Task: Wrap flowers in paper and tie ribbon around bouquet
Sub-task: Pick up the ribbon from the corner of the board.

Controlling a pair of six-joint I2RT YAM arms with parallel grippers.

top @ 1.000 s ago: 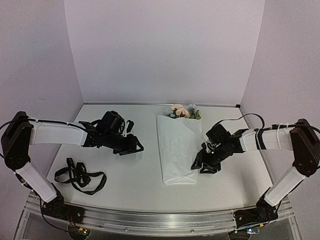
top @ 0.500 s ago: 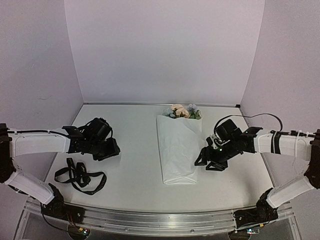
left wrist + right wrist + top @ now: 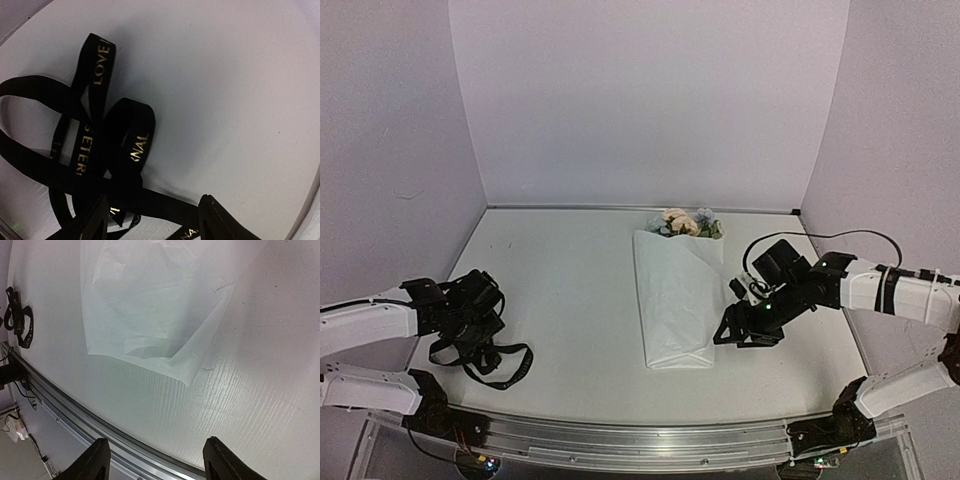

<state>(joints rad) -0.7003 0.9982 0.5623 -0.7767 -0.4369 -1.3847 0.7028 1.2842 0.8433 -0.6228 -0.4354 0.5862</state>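
The bouquet (image 3: 675, 300) lies flat at centre right of the table (image 3: 570, 270) in the top view. It is a long wrap of white paper (image 3: 150, 305), and the flowers (image 3: 685, 223), peach-cream and pale blue-grey with green leaves, show at its upper end. The paper is thin, translucent and lightly creased, folded to a pointed corner at its lower edge in the right wrist view. The ribbon (image 3: 480, 352) lies apart from the bouquet at lower left of the top view, in a loose tangle of loops on the table. In the left wrist view the ribbon (image 3: 125, 135) is narrow, matte black fabric with gold lettering. The left arm reaches in low from the left edge, with the left gripper (image 3: 155, 222) directly over the tangle, fingers spread wide and holding nothing; a strand passes under the gap. The right arm extends from the right edge, bent at the elbow. The right gripper (image 3: 157, 460) is angled down beside the bouquet's lower right corner, its fingers wide apart and empty, over bare table.
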